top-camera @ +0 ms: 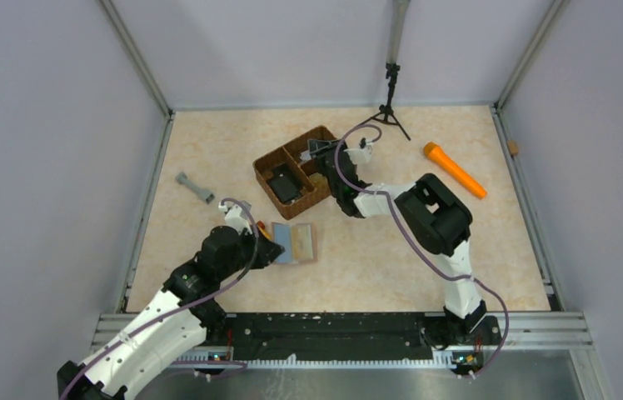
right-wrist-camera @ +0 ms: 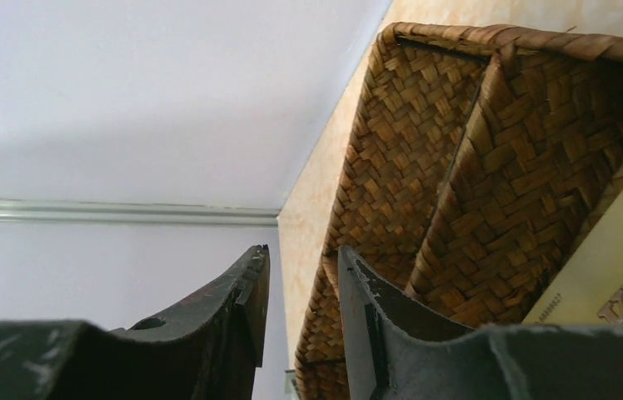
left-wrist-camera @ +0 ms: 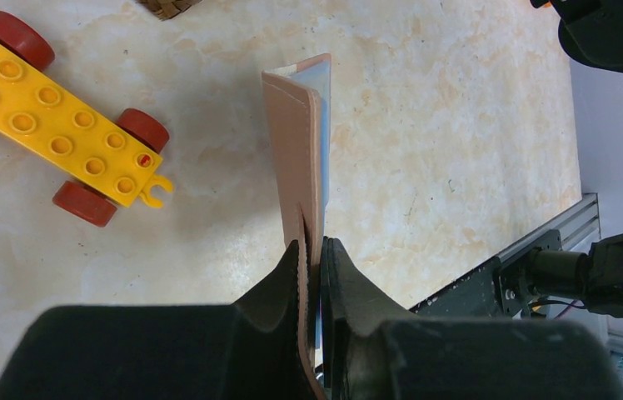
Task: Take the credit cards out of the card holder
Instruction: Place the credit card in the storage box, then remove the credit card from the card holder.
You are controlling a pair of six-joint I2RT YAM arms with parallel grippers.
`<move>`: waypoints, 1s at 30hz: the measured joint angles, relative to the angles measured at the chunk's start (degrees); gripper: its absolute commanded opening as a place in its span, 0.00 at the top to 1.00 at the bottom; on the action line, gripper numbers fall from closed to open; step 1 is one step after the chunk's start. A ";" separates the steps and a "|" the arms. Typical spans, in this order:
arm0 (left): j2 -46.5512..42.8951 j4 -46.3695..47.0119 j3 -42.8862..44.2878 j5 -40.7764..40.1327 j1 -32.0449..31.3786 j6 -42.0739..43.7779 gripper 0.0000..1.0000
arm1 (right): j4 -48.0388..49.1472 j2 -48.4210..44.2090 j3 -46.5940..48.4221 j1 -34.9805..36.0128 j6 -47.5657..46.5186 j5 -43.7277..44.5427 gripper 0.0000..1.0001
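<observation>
The tan card holder (top-camera: 304, 242) is held open above the table, pale blue-grey inside. My left gripper (top-camera: 272, 250) is shut on its left edge. In the left wrist view the tan flap (left-wrist-camera: 296, 142) stands on edge between my left gripper's (left-wrist-camera: 315, 247) closed jaws, with a blue-grey layer behind it. My right gripper (top-camera: 318, 150) is open and empty over the far compartment of the woven basket (top-camera: 268, 158). In the right wrist view my right gripper's (right-wrist-camera: 301, 252) jaws are apart by the basket wall (right-wrist-camera: 391, 125). A cream card marked VIP (right-wrist-camera: 616, 271) lies in a basket compartment.
A yellow toy brick car with red wheels (left-wrist-camera: 50, 125) sits just left of the card holder. A black object (top-camera: 285, 185) lies in the basket's near compartment. An orange cylinder (top-camera: 455, 171), a grey dumbbell-shaped piece (top-camera: 195, 188) and a small tripod (top-camera: 390, 100) stand farther off.
</observation>
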 measured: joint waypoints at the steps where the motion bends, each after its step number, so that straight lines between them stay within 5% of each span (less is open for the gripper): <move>1: 0.00 -0.04 0.02 0.00 0.02 0.00 0.96 | 0.52 0.00 0.00 0.00 0.00 -0.02 0.62; 7: 0.02 -0.50 0.11 0.00 0.04 0.00 0.96 | 2.97 -1.14 -2.03 0.00 -0.11 -0.15 0.61; 9: 0.02 -0.63 0.22 0.00 0.04 0.00 0.96 | 3.06 -2.93 -4.26 -0.07 -0.61 -0.57 0.47; 11: 0.02 -0.70 0.33 0.00 0.04 -0.02 0.96 | 3.54 -5.35 -6.82 -0.24 -1.84 -1.90 0.21; 13: 0.02 -0.70 0.37 0.00 0.04 -0.02 0.97 | 5.05 -8.13 -9.70 -0.42 -3.48 -3.91 0.09; 30: 0.61 10.38 -0.50 7.23 0.42 -5.18 0.97 | 12.09 -38.14 -43.15 -5.49 -16.31 -40.96 0.06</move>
